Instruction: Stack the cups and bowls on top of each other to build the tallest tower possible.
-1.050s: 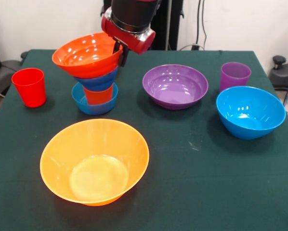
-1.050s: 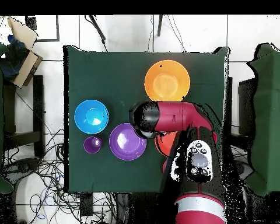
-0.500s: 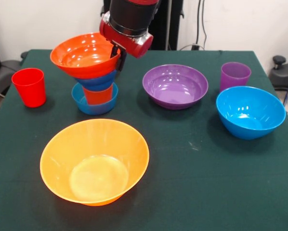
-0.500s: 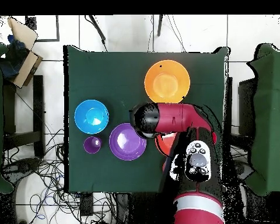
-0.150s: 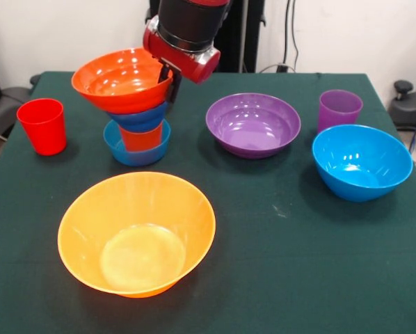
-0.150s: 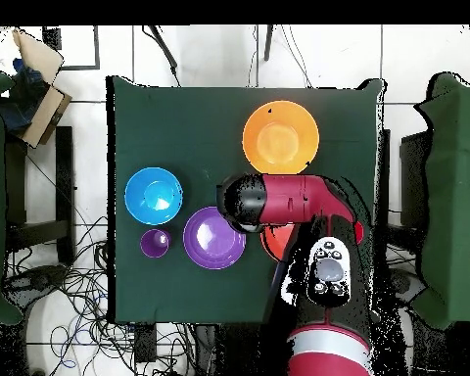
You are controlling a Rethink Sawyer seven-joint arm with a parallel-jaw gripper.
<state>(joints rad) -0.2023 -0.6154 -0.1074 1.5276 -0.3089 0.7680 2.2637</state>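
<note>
Glossy red-orange bowl tilted atop stacked pieces.
Gripper clamps its rim; position barely changed since half a second ago.

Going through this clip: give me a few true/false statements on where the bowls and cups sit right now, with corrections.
1. The red-orange bowl sits tilted atop a small stack. True.
2. The big yellow-orange bowl already holds other bowls. False: it is empty.
3. The purple cup stands inside the purple bowl. False: it stands on the table, beside the large light blue bowl.
4. The red cup stands upright, apart from the stack. True.
5. The gripper is at the red-orange bowl's rim. True.
</note>
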